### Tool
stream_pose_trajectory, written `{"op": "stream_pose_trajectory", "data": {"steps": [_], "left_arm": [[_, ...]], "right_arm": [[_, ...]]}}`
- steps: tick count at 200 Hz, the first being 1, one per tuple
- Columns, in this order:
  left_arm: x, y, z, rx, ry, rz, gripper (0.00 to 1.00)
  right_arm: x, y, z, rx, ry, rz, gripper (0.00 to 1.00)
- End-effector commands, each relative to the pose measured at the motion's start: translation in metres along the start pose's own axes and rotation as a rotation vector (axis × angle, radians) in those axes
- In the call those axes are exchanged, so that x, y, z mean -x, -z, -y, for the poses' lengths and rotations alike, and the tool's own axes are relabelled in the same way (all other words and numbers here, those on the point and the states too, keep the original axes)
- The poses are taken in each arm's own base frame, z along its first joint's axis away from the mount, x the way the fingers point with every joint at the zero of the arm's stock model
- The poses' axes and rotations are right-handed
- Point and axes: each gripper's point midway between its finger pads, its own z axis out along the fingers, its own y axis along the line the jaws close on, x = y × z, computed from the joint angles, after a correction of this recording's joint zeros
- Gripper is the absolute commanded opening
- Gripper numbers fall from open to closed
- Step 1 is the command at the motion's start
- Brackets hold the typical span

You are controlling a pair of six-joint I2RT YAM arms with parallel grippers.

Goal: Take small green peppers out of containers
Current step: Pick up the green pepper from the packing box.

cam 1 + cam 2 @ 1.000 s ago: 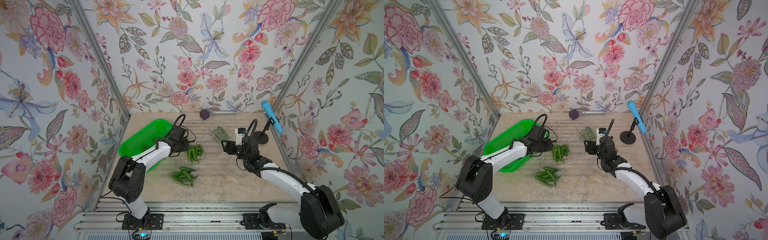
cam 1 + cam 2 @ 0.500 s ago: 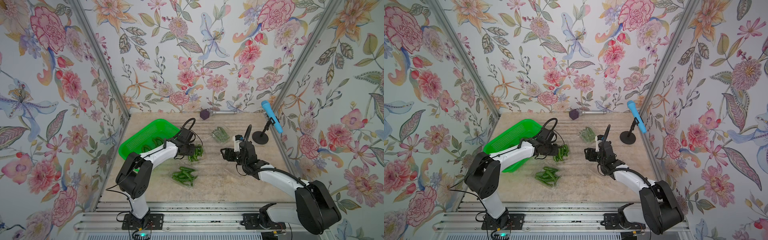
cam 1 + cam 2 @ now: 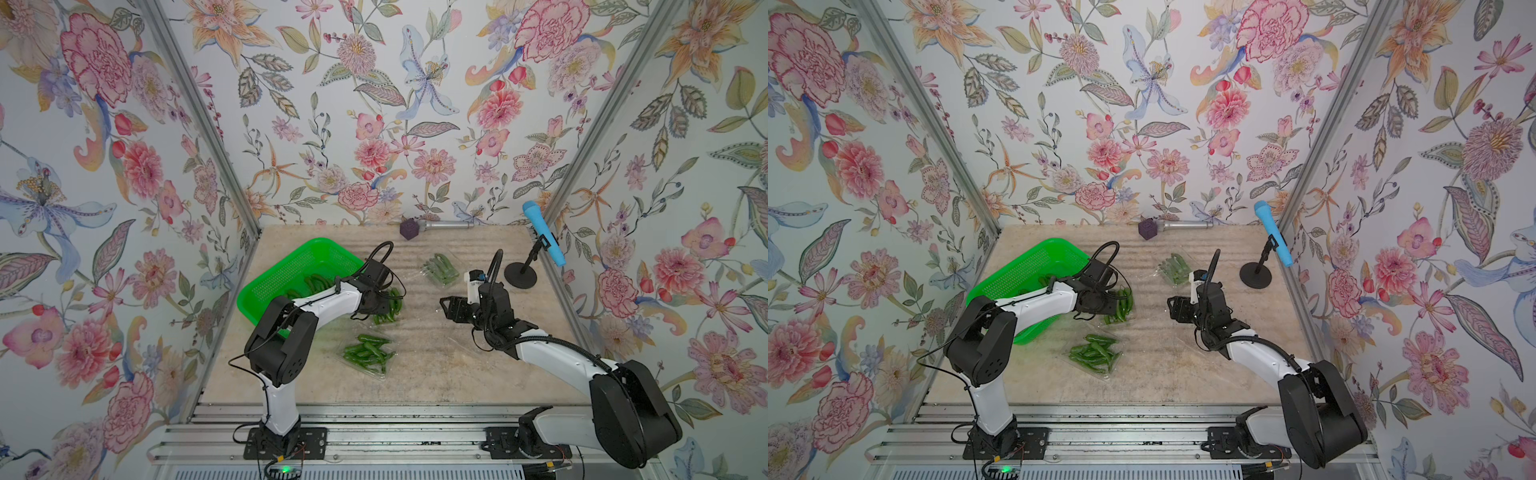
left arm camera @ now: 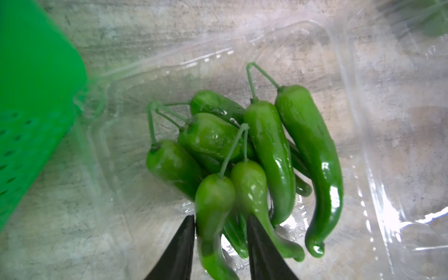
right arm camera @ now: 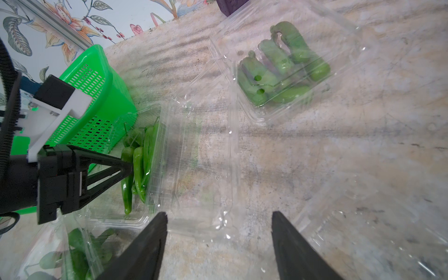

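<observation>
Several small green peppers (image 4: 274,150) lie in an open clear container (image 3: 394,322) beside the green basket. My left gripper (image 4: 220,218) reaches into it and is part open around one pepper (image 4: 214,198); both top views show the gripper (image 3: 384,301) (image 3: 1119,301) over that pile. A second container (image 3: 368,355) of peppers sits nearer the front. A third one (image 3: 440,268), lid closed, lies at the back. My right gripper (image 5: 219,213) (image 3: 443,309) hovers open over the open container's flat lid (image 5: 206,169), holding nothing. An empty clear container (image 5: 363,230) lies beside it.
The green perforated basket (image 3: 291,274) at the left holds a few peppers (image 3: 316,283). A purple-headed microphone (image 3: 409,228) lies along the back wall. A blue microphone (image 3: 544,237) on a black stand (image 3: 519,276) is at the back right. Flowered walls close three sides.
My left gripper has lowered into the open container of peppers. My right gripper has drifted away from the back container toward the table's middle.
</observation>
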Motion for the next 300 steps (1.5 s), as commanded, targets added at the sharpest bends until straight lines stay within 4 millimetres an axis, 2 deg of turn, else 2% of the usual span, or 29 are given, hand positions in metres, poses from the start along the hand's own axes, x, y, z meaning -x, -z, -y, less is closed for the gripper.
{"op": "stream_pose_trajectory", "data": {"steps": [1, 39, 89, 119, 137, 183, 215, 260, 279, 300], "left_arm": [[0.004, -0.001, -0.005, 0.047, -0.006, 0.012, 0.42], [0.008, -0.003, -0.008, 0.064, 0.004, 0.03, 0.42], [0.009, -0.006, -0.011, 0.083, 0.011, 0.033, 0.35], [0.013, -0.001, -0.011, 0.079, 0.014, 0.048, 0.21], [0.014, 0.003, -0.009, 0.068, 0.013, 0.046, 0.17], [0.024, 0.033, -0.004, 0.04, 0.013, 0.093, 0.16], [0.035, 0.061, -0.001, 0.022, 0.016, 0.145, 0.17], [0.053, 0.094, -0.001, 0.012, 0.018, 0.222, 0.17], [0.063, 0.11, -0.011, 0.032, 0.036, 0.264, 0.17], [0.076, 0.131, -0.045, 0.098, 0.082, 0.322, 0.19]], "right_arm": [[0.002, 0.001, -0.005, 0.021, 0.003, 0.01, 0.7], [0.001, 0.0, -0.006, 0.027, 0.007, 0.007, 0.69], [0.002, 0.001, -0.005, 0.022, 0.013, 0.009, 0.69], [0.003, 0.001, -0.006, 0.022, 0.015, 0.011, 0.68], [0.004, 0.002, -0.006, 0.022, 0.016, 0.013, 0.68], [0.014, 0.005, -0.013, 0.033, 0.024, 0.01, 0.68], [0.024, 0.013, -0.022, 0.053, 0.028, 0.024, 0.74], [0.034, 0.021, -0.03, 0.074, 0.036, 0.048, 0.75], [0.034, 0.022, -0.032, 0.077, 0.041, 0.045, 0.75], [0.034, 0.024, -0.034, 0.083, 0.053, 0.047, 0.76]]}}
